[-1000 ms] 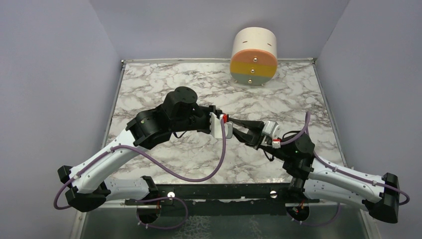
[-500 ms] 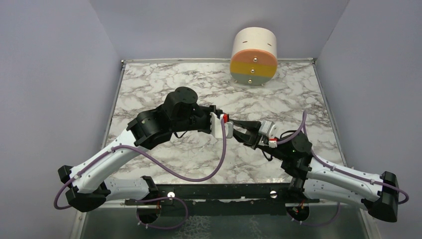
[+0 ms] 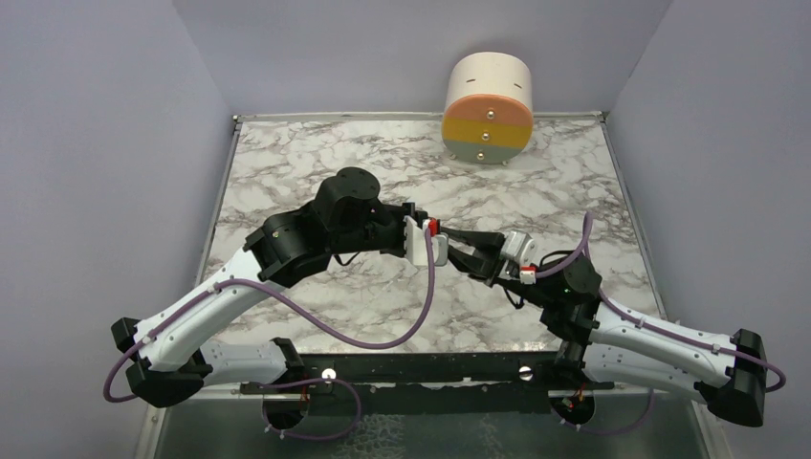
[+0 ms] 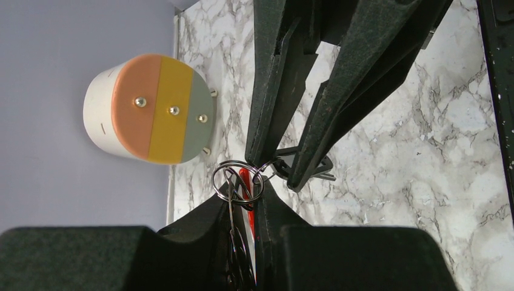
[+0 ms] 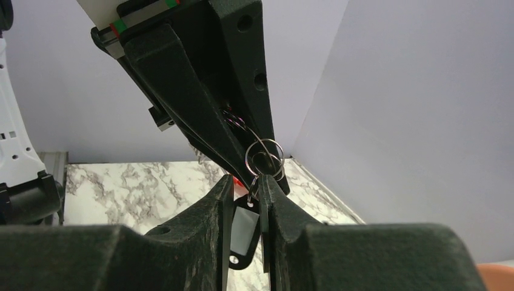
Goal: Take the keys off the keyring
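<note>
My two grippers meet tip to tip above the middle of the table. The left gripper (image 3: 427, 239) (image 4: 245, 193) is shut on the keyring. Its thin silver ring (image 4: 213, 182) (image 5: 246, 160) and a red piece (image 4: 244, 179) (image 3: 431, 227) stick out past the fingertips. A dark flat key with a pale window (image 5: 242, 230) hangs from a small ring off that keyring. The right gripper (image 3: 457, 251) (image 5: 245, 182) is closing on it, one finger on either edge. I cannot make out a red-headed key.
A white cylinder with an orange, yellow and grey face (image 3: 488, 105) (image 4: 151, 109) lies on its side at the back of the marble table (image 3: 287, 163). Purple cables loop off both arms. Grey walls close in left, right and behind.
The right arm's wrist and elbow have edged slightly left toward the left gripper. The left arm and the keyring have stayed put.
</note>
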Available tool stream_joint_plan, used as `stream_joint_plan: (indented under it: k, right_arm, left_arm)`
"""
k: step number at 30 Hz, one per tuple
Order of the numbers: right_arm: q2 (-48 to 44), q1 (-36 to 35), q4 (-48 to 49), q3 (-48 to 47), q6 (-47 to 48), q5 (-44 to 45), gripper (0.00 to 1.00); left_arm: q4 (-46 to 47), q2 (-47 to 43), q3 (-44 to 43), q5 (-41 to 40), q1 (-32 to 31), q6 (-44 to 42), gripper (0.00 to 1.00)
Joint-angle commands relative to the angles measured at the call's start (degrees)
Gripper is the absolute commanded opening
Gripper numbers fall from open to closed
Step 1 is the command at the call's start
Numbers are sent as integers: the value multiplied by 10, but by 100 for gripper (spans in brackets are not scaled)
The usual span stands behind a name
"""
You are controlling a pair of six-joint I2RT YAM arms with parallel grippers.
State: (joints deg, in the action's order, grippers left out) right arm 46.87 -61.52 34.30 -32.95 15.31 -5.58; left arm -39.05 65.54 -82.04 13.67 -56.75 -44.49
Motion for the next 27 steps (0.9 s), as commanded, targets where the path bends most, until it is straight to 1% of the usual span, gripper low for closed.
stream_joint_plan:
  k: [1, 5, 6, 7, 8, 27]
  right_arm:
    - [3, -4, 28, -6, 4, 11, 20]
    - [6, -3, 29, -9, 14, 24, 12]
    - [6, -3, 28, -10, 17, 28, 9]
    - [5, -4, 27, -11, 21, 30, 4]
    - [4, -4, 27, -10, 24, 32, 2]
    - [-8, -3, 3, -20, 90, 75, 2]
  left_arm:
    - [19, -19, -1, -1, -4, 2, 0]
    - [20, -22, 2, -3, -4, 1, 0]
    - [20, -23, 2, -2, -4, 0, 0]
    - [20, -24, 3, -3, -3, 0, 0]
    - [21, -26, 4, -3, -3, 0, 0]
    - [20, -31, 9, 10, -3, -2, 0]
